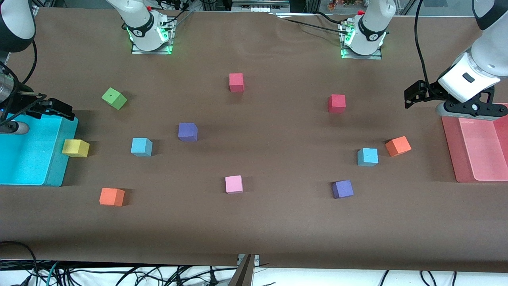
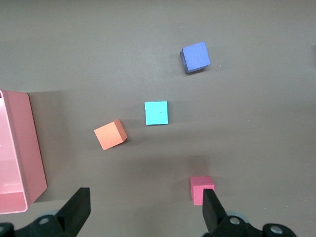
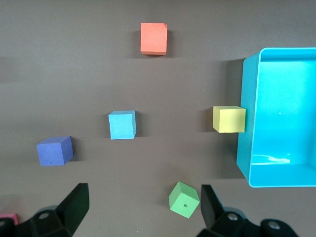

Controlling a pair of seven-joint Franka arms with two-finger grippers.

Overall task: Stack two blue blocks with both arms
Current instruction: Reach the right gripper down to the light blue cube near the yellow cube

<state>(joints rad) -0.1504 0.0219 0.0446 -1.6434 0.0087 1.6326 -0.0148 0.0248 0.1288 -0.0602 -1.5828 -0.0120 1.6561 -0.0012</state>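
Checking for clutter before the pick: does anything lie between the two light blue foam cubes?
Nothing visible does. The light blue foam cube and its twin have bare table between them; the pink foam cube lies nearer the front camera.

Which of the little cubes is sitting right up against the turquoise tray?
The yellow cube. It rests against the turquoise tray's wall at the right arm's end of the table; every other cube stands alone on the brown cloth.

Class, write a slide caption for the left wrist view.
Open left gripper above a blue block among orange, purple and red cubes.
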